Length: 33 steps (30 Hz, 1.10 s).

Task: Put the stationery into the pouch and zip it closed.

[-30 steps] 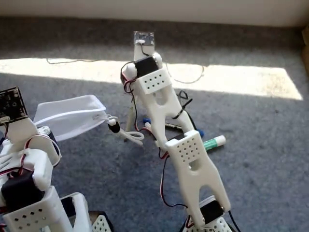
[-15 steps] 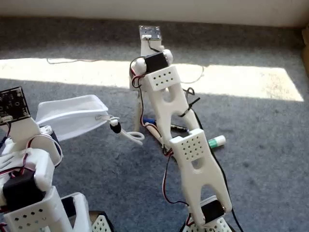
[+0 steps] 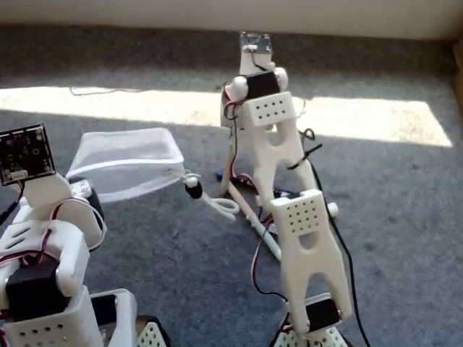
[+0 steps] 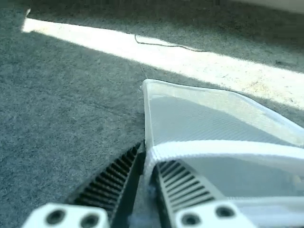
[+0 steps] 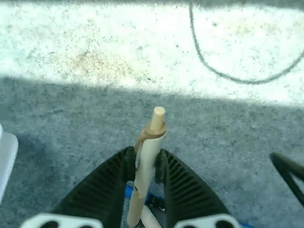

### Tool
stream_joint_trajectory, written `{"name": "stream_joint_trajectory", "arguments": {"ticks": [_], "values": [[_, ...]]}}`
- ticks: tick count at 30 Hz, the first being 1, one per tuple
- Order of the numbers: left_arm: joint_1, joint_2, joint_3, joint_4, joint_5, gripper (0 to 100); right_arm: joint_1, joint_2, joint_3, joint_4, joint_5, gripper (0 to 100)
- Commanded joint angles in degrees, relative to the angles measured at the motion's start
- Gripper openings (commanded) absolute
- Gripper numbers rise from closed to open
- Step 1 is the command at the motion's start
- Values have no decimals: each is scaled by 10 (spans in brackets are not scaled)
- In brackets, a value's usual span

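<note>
Beside the white mesh pouch, which the left hand pinches by its rim with the mouth open, the right hand is clamped on a cream plastic pen above the grey carpet. The pouch looks empty, so the task is probably barely begun. A small blue stationery piece lies near the pouch, and zipping remains.

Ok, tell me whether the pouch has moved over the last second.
Yes. The pouch has shifted right and farther away, closer to the sunlit strip of carpet.
</note>
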Motion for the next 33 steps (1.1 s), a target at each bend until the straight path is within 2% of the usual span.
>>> {"name": "stream_joint_trajectory", "arguments": {"ticks": [1, 4, 9, 21, 26, 31, 33], "values": [[74, 7, -45, -3, 13, 7, 29, -29, 12, 13, 61, 5], [104, 12, -40, -4, 24, 7, 31, -29, 70, 13, 89, 5], [102, 72, -43, -3, 25, 7, 31, -28, 135, 12, 91, 5], [93, 109, -42, -3, 25, 7, 47, -22, 141, 9, 93, 5], [51, 109, -43, -3, 24, 7, 45, -22, 139, 7, 94, 15], [38, 109, -39, -1, 11, 7, 45, -22, 141, 7, 94, 149], [38, 109, -39, -1, 7, 7, 42, -22, 141, 7, 94, 173]]}}
